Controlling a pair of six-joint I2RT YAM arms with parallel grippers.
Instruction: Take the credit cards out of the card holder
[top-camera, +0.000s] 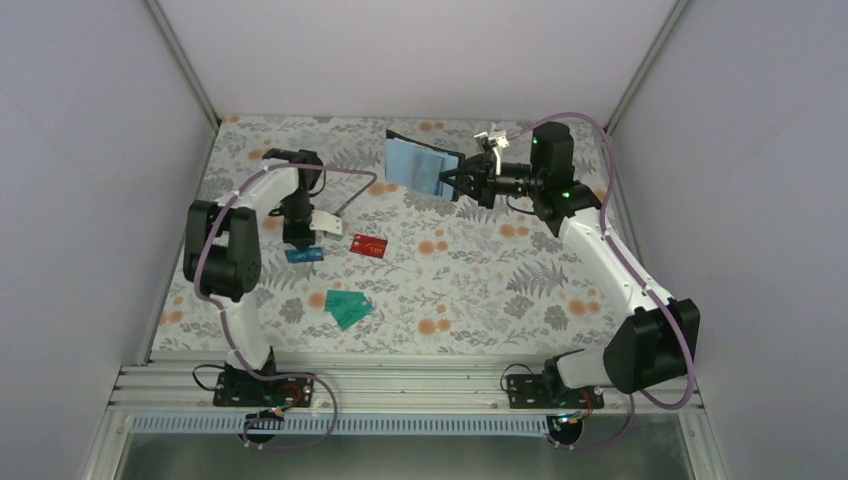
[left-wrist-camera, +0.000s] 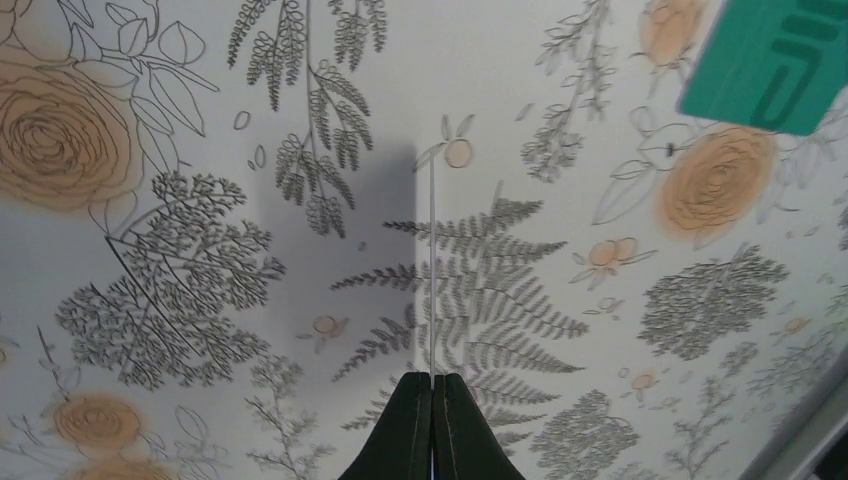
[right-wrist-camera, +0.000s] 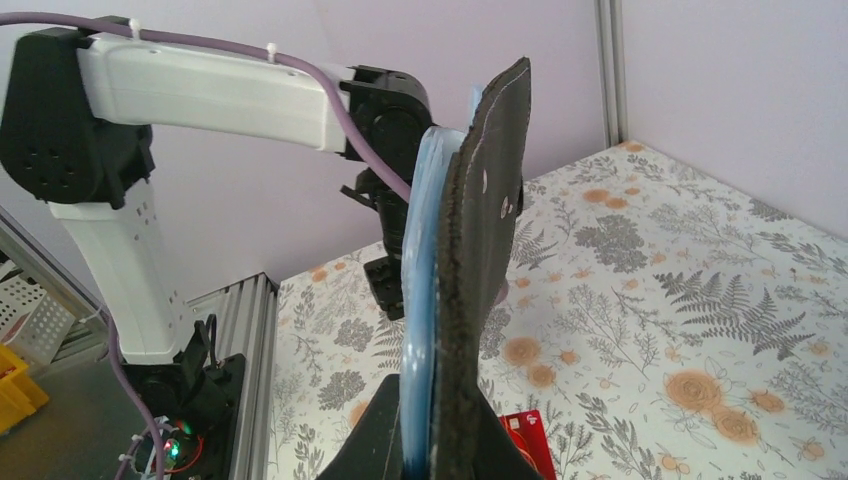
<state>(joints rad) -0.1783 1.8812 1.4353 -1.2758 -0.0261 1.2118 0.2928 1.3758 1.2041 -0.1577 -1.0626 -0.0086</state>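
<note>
card holder (top-camera: 418, 167): black outside, pale blue inner face, spread open and held aloft, tilted. seen edge-on in the right wrist view. sits at 1 o'clock from the red card (top-camera: 368, 245), which lies flat. blue card (top-camera: 303, 255): at red's 9 o'clock, pinched on edge, a thin line in the left wrist view. two teal cards (top-camera: 348, 308): flat, overlapping, at red's 7 o'clock.

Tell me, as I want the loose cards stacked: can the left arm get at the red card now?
Probably not yet. The red card lies flat, uncovered, close to the left gripper, but that gripper is shut on the blue card and would have to release it first.
</note>
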